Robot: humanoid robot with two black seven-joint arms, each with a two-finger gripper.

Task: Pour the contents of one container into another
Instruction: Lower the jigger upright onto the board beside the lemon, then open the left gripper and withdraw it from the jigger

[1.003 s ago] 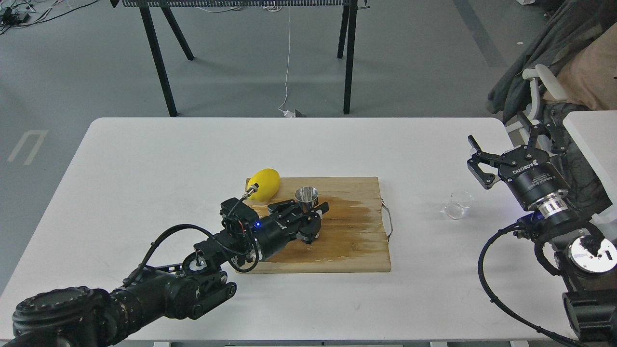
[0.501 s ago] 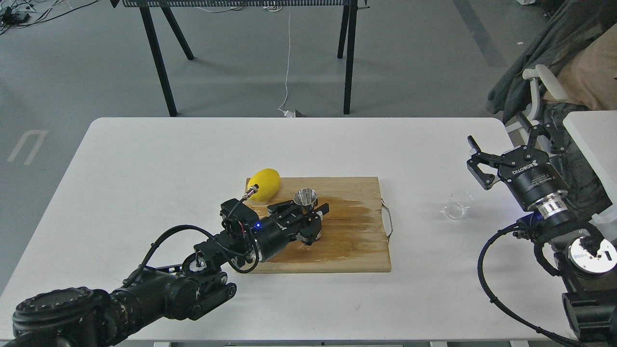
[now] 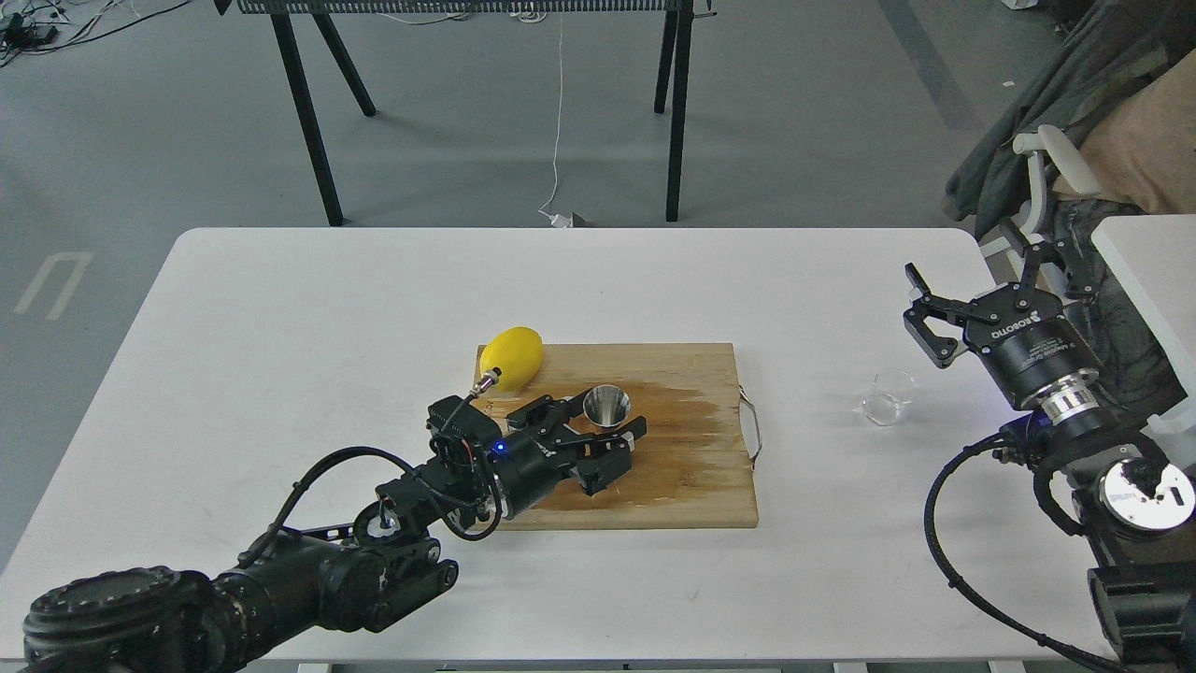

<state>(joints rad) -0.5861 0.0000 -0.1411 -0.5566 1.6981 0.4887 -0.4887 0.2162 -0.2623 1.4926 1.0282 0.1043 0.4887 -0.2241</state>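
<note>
The shiny steel jigger [image 3: 606,406] stands upright over the wooden cutting board [image 3: 691,467], its open cone facing up. My left gripper [image 3: 598,423] reaches in from the lower left and is shut on the jigger's lower part, with one finger on each side. The small clear glass cup [image 3: 887,396] sits alone on the white table right of the board. My right gripper [image 3: 972,276] hangs open above and to the right of the cup, not touching it.
A yellow lemon [image 3: 512,356] lies at the board's far left corner, just behind my left wrist. The board has a dark wet patch [image 3: 682,411] and a metal handle [image 3: 753,428] on its right end. A chair with clothes stands beyond the table's right edge.
My left gripper has pulled back toward me and slightly right, carrying the jigger away from the lemon. The right arm and the glass cup have stayed put.
</note>
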